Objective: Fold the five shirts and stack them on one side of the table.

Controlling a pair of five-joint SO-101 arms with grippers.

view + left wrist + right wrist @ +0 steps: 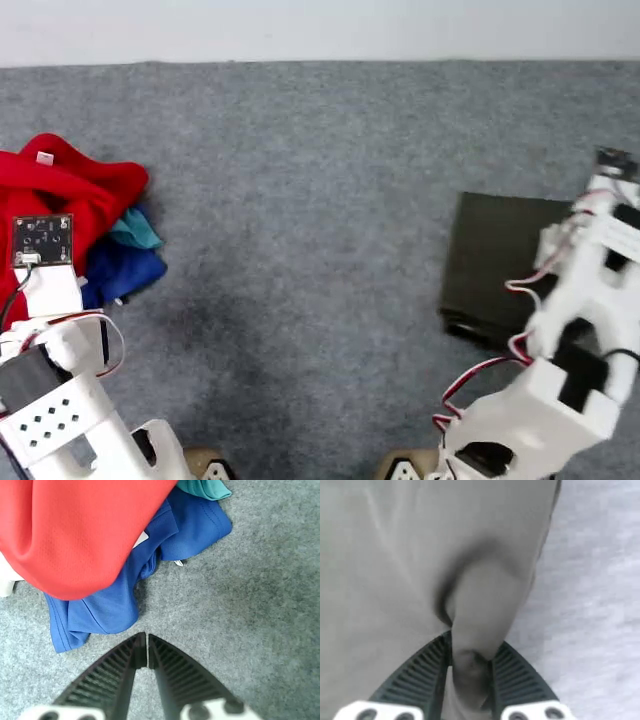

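Four crumpled shirts lie heaped at the left side of the tabletop [320, 200]. The red shirt [70, 185] is the largest and sits on top, bunched in loose folds. The teal shirt [135, 230] pokes out from under it, with only a small part showing. The blue shirt [125, 268] lies underneath, rumpled, and spreads out onto the grey surface beside the heap. Well apart from them, at the right side, the dark shirt [495, 265] lies folded into a flat, neat rectangle. A raised ridge of its cloth is pinched inside the right pincer [470, 642].
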